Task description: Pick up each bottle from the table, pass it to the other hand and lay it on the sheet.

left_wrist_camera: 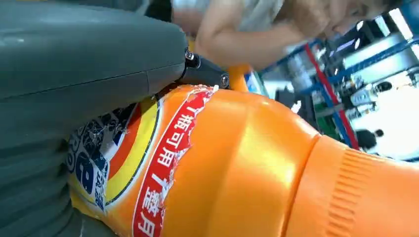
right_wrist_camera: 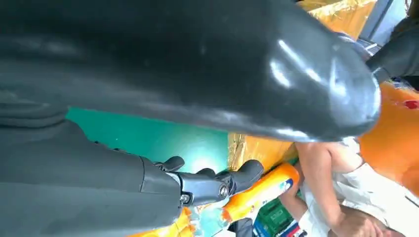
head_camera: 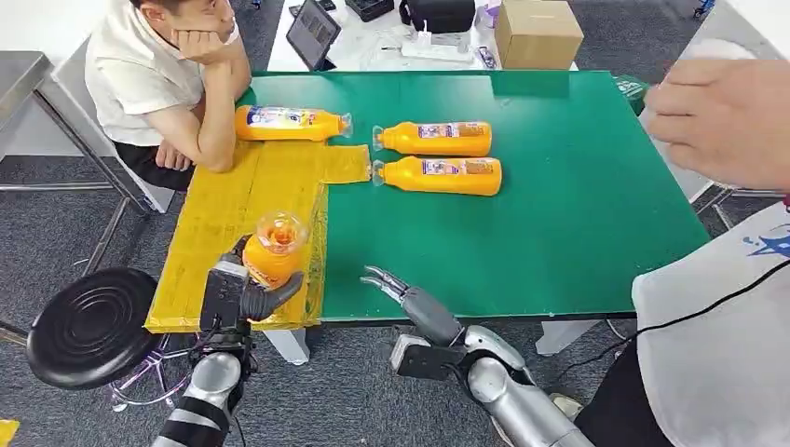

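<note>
Bottle (head_camera: 274,248) gripped upright by left hand (head_camera: 244,291).

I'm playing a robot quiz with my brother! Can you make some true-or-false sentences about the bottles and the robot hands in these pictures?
1. The left robot hand holds an orange bottle. True.
2. The right robot hand holds a bottle too. False: it holds nothing and its fingers are apart.
3. Two bottles lie side by side on the green mat. True.
4. The yellow sheet has no bottle lying on it. False: one bottle lies at its far end, near the seated person.
</note>
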